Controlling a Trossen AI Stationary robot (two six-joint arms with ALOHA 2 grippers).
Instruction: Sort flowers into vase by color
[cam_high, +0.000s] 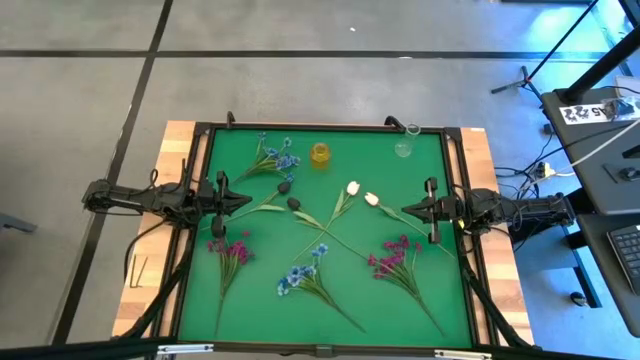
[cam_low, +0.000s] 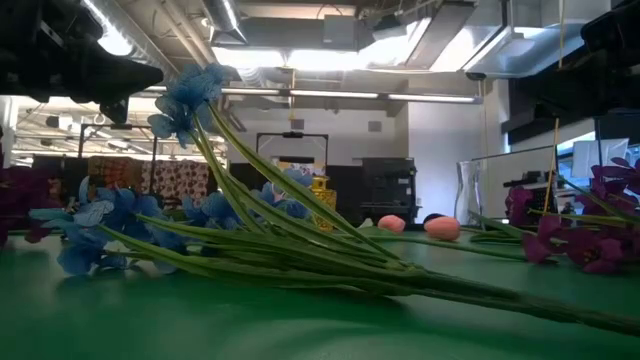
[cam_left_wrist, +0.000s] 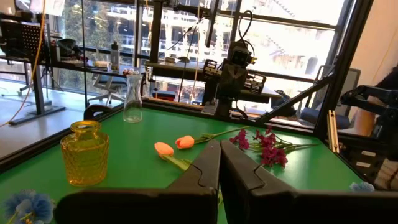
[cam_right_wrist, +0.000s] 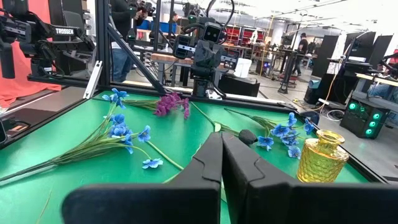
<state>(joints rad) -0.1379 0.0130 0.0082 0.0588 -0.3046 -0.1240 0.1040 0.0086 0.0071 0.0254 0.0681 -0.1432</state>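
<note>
Artificial flowers lie scattered on the green surface (cam_high: 330, 290): blue sprays (cam_high: 303, 278) and (cam_high: 275, 160), magenta sprays (cam_high: 230, 250) and (cam_high: 395, 258), and two pale tulips (cam_high: 353, 187) at centre. A yellow vase (cam_high: 320, 154) and a clear vase (cam_high: 405, 148) stand along the far edge. The left gripper (cam_high: 243, 201) and right gripper (cam_high: 408, 210) hover at opposite sides, fingers pressed together, holding nothing.

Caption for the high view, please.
Blue sprays, magenta sprays and tulips lie scattered on green mat; both grippers shut, idle.
</note>
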